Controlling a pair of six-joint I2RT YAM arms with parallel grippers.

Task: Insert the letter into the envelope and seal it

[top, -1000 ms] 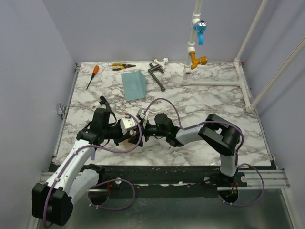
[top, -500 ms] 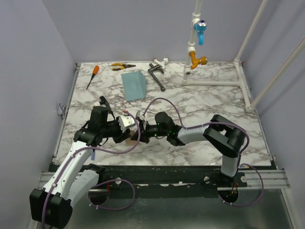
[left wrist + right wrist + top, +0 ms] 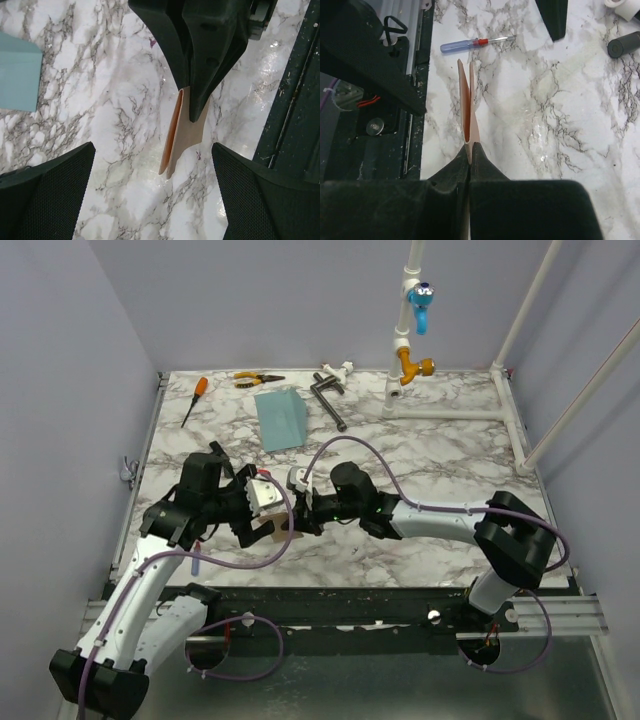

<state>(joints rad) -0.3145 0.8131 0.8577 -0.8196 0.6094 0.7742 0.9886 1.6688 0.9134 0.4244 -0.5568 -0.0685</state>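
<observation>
The letter (image 3: pixel 182 132) is a peach sheet folded double, and it hangs on edge well above the marble top. My right gripper (image 3: pixel 470 147) is shut on its folded edge, and its dark fingers (image 3: pixel 210 55) come down from the top of the left wrist view. My left gripper (image 3: pixel 155 200) stands wide open around the letter without touching it, one mesh pad (image 3: pixel 47 195) on each side. From above, both grippers meet near the table's front, left (image 3: pixel 262 520) and right (image 3: pixel 290 518), with the letter (image 3: pixel 270 530) between them. The teal envelope (image 3: pixel 281 418) lies flat at the back, apart from both grippers.
An orange-handled screwdriver (image 3: pixel 193 400), pliers (image 3: pixel 258 380) and a black T-handle tool (image 3: pixel 328 398) lie along the back. A white pipe frame with a blue valve (image 3: pixel 420 300) stands at the back right. A blue-handled screwdriver (image 3: pixel 470 44) lies by the front edge.
My left gripper has opened and let go of the letter. My right gripper has shut on it and now holds it alone; the right arm has moved up.
</observation>
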